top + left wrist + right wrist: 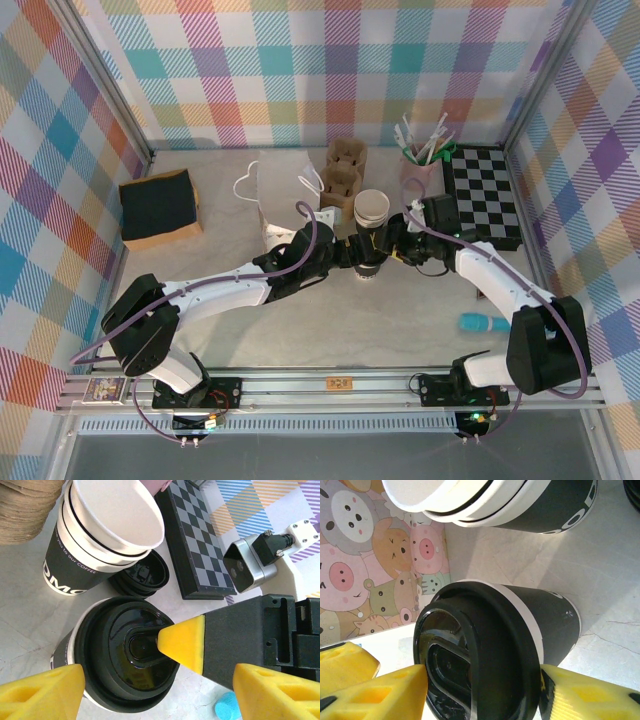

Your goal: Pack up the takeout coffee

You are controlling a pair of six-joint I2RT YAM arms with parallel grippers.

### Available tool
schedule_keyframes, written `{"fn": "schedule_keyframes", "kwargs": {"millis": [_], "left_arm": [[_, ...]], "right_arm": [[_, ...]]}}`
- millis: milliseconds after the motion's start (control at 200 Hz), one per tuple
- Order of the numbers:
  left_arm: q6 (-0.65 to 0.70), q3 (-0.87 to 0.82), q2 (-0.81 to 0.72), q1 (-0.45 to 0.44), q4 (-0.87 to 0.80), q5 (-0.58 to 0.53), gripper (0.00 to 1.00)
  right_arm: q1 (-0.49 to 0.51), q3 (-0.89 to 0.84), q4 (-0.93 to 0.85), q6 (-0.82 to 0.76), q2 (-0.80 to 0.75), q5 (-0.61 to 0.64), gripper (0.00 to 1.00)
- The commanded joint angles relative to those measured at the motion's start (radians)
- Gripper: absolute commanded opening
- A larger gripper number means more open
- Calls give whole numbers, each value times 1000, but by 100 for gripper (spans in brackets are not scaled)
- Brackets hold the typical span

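The takeout coffee (368, 266) stands upright at the table's middle, a dark cup with a white band and a black lid (125, 655). My left gripper (345, 252) hangs over it from the left, jaws wide open (160, 695). Its left finger (40, 690) is beside the cup and its right finger (280, 690) is well clear of it. My right gripper (392, 248) reaches in from the right, open, with the lid (485, 650) between its fingers (480, 695). Both fingertips lie beside the lid's rim.
A stack of lidless cups (371, 208) stands just behind the coffee, loose black lids (145, 577) beside it. Behind them are a white paper bag (285, 190) and a cardboard carrier (343, 170). A chequered board (485, 195) lies at right, a blue object (485, 323) near the right arm.
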Motion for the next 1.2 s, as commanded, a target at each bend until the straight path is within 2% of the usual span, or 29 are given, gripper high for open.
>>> {"fn": "schedule_keyframes", "kwargs": {"millis": [0, 450, 725, 850, 980, 1195], "left_arm": [[12, 17, -20, -5, -42, -15, 78], [16, 13, -20, -5, -51, -17, 78], [73, 119, 46, -5, -204, -22, 74], [87, 183, 80, -5, -279, -39, 69], [97, 247, 120, -5, -362, -62, 61], [78, 270, 153, -4, -421, -80, 59]], "right_arm": [[14, 37, -49, -31, 24, 30, 62], [34, 58, -112, -47, -2, 105, 69], [34, 67, -129, -54, -77, 80, 72], [24, 66, -137, -54, -114, 92, 67], [-7, 61, -165, -62, -137, 122, 62], [-36, 30, -171, -75, -152, 123, 54]]}}
